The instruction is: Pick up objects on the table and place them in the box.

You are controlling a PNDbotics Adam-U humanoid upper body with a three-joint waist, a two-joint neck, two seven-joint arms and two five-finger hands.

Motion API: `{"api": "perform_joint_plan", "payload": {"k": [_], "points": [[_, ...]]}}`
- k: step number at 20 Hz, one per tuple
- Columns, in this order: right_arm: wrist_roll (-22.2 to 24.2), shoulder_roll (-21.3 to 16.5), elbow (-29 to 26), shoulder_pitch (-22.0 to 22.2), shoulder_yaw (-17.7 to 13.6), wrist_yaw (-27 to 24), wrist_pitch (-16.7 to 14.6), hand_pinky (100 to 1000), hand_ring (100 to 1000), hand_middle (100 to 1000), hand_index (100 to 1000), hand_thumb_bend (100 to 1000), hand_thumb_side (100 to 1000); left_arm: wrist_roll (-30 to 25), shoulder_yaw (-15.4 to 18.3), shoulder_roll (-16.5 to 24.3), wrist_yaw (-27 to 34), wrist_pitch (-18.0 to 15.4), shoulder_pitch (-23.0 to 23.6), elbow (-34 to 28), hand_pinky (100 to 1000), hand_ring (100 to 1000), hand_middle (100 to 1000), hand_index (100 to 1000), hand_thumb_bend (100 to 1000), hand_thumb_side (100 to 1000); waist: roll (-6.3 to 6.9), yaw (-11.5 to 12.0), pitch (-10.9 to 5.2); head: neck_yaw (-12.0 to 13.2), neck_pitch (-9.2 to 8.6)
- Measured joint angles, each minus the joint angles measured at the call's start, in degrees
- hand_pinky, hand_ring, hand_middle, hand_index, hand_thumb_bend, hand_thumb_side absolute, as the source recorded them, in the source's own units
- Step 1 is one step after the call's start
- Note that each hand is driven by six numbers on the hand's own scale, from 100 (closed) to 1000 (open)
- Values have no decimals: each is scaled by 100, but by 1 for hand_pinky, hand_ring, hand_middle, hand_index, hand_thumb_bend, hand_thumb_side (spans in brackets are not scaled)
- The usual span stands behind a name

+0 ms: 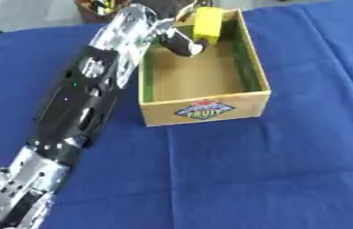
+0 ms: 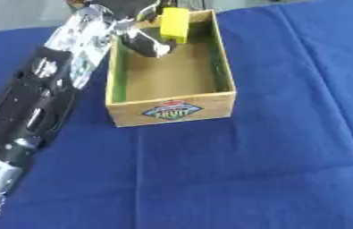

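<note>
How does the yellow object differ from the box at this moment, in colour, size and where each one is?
The yellow object is plain bright yellow; the box is tan wood-coloured with green along its inner walls and a fruit label on its front.
The yellow object is small and blocky; the box is far bigger and open-topped.
The yellow object is held by the left robot hand over the box's far end; the box rests on the blue cloth.

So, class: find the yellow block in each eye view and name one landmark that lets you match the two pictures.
Left eye view: the yellow block is top centre-right, held by the left hand over the far end of the box.
Right eye view: it sits top centre, slightly further left in the picture.
Shared landmark: the fruit label on the box's near wall.
</note>
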Motion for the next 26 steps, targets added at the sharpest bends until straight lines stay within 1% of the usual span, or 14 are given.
{"api": "perform_joint_plan", "payload": {"k": [6, 11, 12, 13, 14, 15, 16, 17, 18, 20, 22, 23, 24, 26], "points": [[6, 41, 0, -2, 0, -22, 8, 706, 721, 551, 790, 100, 1000, -113, -32, -111, -183, -70, 87, 276, 377, 520, 403, 549, 100, 401, -3, -13, 19, -40, -7], [1, 43, 0, 0, -2, -23, 14, 707, 721, 551, 789, 100, 1000, -330, -52, -120, -184, -266, 133, 423, 505, 635, 563, 716, 100, 567, -3, -12, 29, -42, -23], [-1, 44, 0, 0, -2, -23, 16, 707, 721, 551, 789, 100, 1000, -392, -62, -121, -184, -300, 134, 440, 531, 668, 609, 767, 100, 617, -3, -12, 29, -42, -24], [-4, 46, 0, 0, -3, -23, 18, 707, 721, 551, 789, 100, 1000, -456, -69, -121, -185, -327, 134, 453, 538, 677, 617, 777, 103, 628, -4, -11, 29, -42, -25], [-7, 48, 0, 0, -3, -23, 21, 707, 721, 550, 789, 100, 1000, -515, -70, -121, -188, -345, 135, 453, 564, 714, 661, 812, 123, 663, -4, -10, 29, -42, -25], [-9, 52, 0, 0, -3, -23, 23, 706, 720, 550, 789, 100, 1000, -567, -70, -121, -193, -353, 135, 453, 612, 765, 738, 905, 195, 728, -5, -10, 29, -42, -25], [-10, 58, 0, 1, -3, -23, 25, 706, 720, 550, 789, 100, 1000, -600, -70, -121, -204, -350, 135, 452, 621, 774, 752, 924, 205, 733, -6, -7, 29, -42, -25], [-11, 59, 0, 2, -3, -23, 26, 707, 720, 550, 789, 100, 1000, -620, -70, -120, -227, -337, 135, 449, 653, 804, 787, 955, 280, 751, -7, -4, 29, -42, -25], [-12, 60, 0, 2, -3, -23, 26, 707, 720, 550, 789, 100, 1000, -625, -70, -120, -267, -319, 135, 438, 653, 804, 787, 955, 280, 751, -11, -3, 29, -42, -25], [-12, 67, 0, 4, -3, -23, 28, 707, 720, 550, 789, 100, 1000, -588, -70, -117, -362, -270, 135, 375, 684, 837, 815, 962, 448, 833, -13, 1, 29, -42, -25], [-13, 83, 0, 7, -3, -23, 29, 707, 720, 550, 789, 100, 1000, -513, -68, -113, -478, -201, 135, 311, 694, 846, 825, 972, 516, 873, -14, 11, 29, -42, -25], [-15, 87, 0, 8, -3, -23, 31, 707, 720, 550, 789, 100, 1000, -471, -67, -111, -522, -172, 135, 280, 695, 848, 825, 972, 531, 907, -16, 15, 28, -42, -25], [-19, 89, 0, 11, -3, -23, 36, 707, 720, 550, 789, 100, 1000, -427, -65, -109, -553, -150, 135, 251, 694, 847, 822, 966, 570, 912, -16, 19, 28, -42, -25], [-21, 90, 0, 33, -3, -23, 39, 707, 721, 551, 789, 100, 1000, -354, -44, -100, -579, -107, 135, 187, 686, 840, 810, 952, 585, 930, -20, 39, 20, -43, -25]]}}
